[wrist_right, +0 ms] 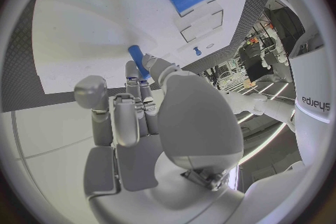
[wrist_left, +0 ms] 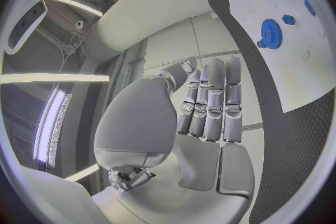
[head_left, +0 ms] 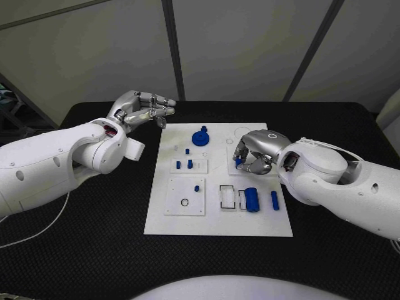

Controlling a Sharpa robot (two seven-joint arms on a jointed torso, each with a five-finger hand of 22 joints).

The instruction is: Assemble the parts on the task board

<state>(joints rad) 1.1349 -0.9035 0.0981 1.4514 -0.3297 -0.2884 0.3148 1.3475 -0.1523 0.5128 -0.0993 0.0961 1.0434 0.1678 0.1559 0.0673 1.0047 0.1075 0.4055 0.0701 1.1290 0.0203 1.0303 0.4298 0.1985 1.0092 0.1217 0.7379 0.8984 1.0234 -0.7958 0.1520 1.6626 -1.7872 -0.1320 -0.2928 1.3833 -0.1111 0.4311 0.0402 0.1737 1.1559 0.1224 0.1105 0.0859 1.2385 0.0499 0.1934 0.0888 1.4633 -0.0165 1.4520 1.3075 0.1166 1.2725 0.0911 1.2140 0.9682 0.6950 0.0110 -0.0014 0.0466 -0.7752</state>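
Fingers of the right hand pinch a half-hidden blue peg; left hand curled, holding nothing.

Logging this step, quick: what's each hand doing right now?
Left hand: fingers curled in, holds nothing, off the board's edge.
Right hand: over the task board, holds a small blue part.
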